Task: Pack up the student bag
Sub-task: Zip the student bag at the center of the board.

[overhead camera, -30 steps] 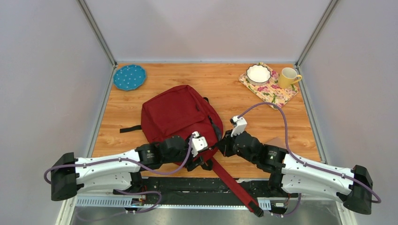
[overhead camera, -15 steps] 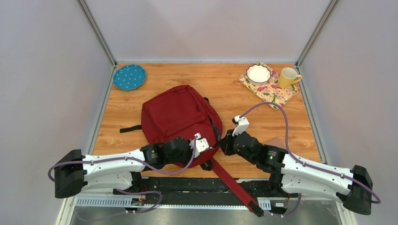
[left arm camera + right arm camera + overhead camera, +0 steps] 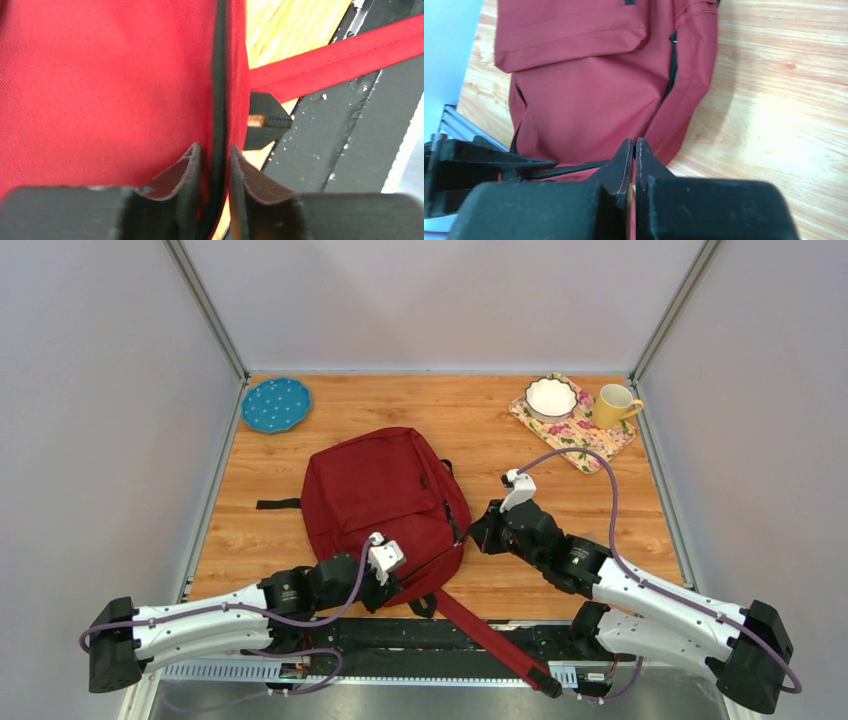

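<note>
**Left hand** (image 3: pixel 212 155), wrist view: grasping the bag (image 3: pixel 100 90). Its two dark fingers (image 3: pixel 182 190) stand close together, with the bag's black zipper (image 3: pixel 218 75) and a fold of red cloth between them. The grip lies at the bag's near end, by the near edge of the counter (image 3: pixel 500 440). Just beyond it a red strap (image 3: pixel 490 635) leaves the bag and runs off the near edge toward the right, across the dark base rail (image 3: pixel 350 150). A short black loop (image 3: pixel 262 120) of webbing lies under that strap.

**Right hand** (image 3: pixel 634 145), wrist view: clenched, fingertips pressed together at the bag's near right edge. Whether they pinch any cloth cannot be told.

**Bag**, top view: lying flat on the counter, left of centre, reaching from mid-counter to the near edge. A black strap (image 3: pixel 278 504) trails from its left side toward the left edge.

**Far left corner:** a blue plate (image 3: pixel 276 404).

**Far right corner:** a floral mat (image 3: pixel 580 435) bearing a white bowl (image 3: pixel 551 397), with a yellow mug (image 3: pixel 614 404) just beside the bowl at the mat's right end. All are well apart from the bag.
</note>
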Controlling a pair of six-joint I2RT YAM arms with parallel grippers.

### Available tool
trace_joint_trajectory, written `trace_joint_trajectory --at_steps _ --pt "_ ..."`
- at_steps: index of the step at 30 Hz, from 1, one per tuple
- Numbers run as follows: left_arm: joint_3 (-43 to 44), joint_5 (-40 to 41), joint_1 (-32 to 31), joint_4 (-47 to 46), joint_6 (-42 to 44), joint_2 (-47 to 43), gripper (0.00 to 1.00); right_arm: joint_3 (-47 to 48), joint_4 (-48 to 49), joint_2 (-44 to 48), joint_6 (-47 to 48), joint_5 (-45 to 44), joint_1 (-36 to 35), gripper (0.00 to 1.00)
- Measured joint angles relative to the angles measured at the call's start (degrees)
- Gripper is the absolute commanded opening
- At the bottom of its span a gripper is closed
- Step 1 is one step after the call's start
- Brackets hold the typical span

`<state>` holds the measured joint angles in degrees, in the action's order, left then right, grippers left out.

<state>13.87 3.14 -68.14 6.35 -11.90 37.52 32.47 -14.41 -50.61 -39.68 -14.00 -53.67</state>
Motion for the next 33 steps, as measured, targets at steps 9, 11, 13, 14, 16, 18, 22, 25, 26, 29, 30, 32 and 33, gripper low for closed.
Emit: trace_joint_trajectory --at_steps 9,11,13,14,16,18,22,25,26,29,30,32,33 --pt "2.1 2.6 0.0 4.7 -2.3 -2.7 0.76 -3.8 8.5 0.6 -0.7 7.4 -2.5 0.00" --pt "3.1 2.1 0.0 2.0 -0.9 -2.7 0.76 -5.2 8.6 1.2 -1.2 7.6 -3.7 0.00" --pt "4.2 1.0 0.0 -2.1 0.6 -1.9 0.76 -6.3 8.7 2.4 -1.6 7.6 -4.2 0.00" --pt "4.7 0.5 0.0 -3.6 1.4 -1.4 0.76 -6.6 8.4 3.2 -1.7 7.5 -4.3 0.00" --pt "6.1 -0.3 0.0 -6.9 3.1 0.8 0.76 -6.8 8.2 4.7 -1.9 7.3 -4.3 0.00" --pt "8.2 -1.6 0.0 -9.2 4.7 4.3 0.76 -6.8 8.2 6.3 -1.9 6.9 -4.3 0.00" --pt "11.6 -5.4 0.0 -12.4 6.3 13.2 0.77 -6.8 7.6 7.9 -1.6 6.6 -4.3 0.00" --pt "13.0 -8.7 0.0 -14.3 6.3 18.7 0.77 -6.8 6.1 8.9 -0.6 6.2 -4.3 0.00" --pt "13.1 -9.3 0.0 -15.5 6.2 20.2 0.77 -6.8 5.4 9.5 -0.2 5.9 -4.3 0.00" --pt "13.1 -9.8 0.0 -18.1 6.3 23.3 0.77 -6.8 3.3 11.9 0.7 5.1 -4.3 0.00" --pt "13.1 -9.7 0.0 -19.3 6.3 24.3 0.77 -6.8 3.0 12.6 0.8 5.1 -4.3 0.00" --pt "13.1 -9.3 0.0 -21.4 6.4 26.2 0.73 -6.8 2.4 13.7 0.8 5.1 -4.3 0.00" --pt "13.1 -9.1 0.0 -22.3 6.5 27.0 0.67 -6.8 2.1 14.0 0.8 5.1 -4.3 0.00"
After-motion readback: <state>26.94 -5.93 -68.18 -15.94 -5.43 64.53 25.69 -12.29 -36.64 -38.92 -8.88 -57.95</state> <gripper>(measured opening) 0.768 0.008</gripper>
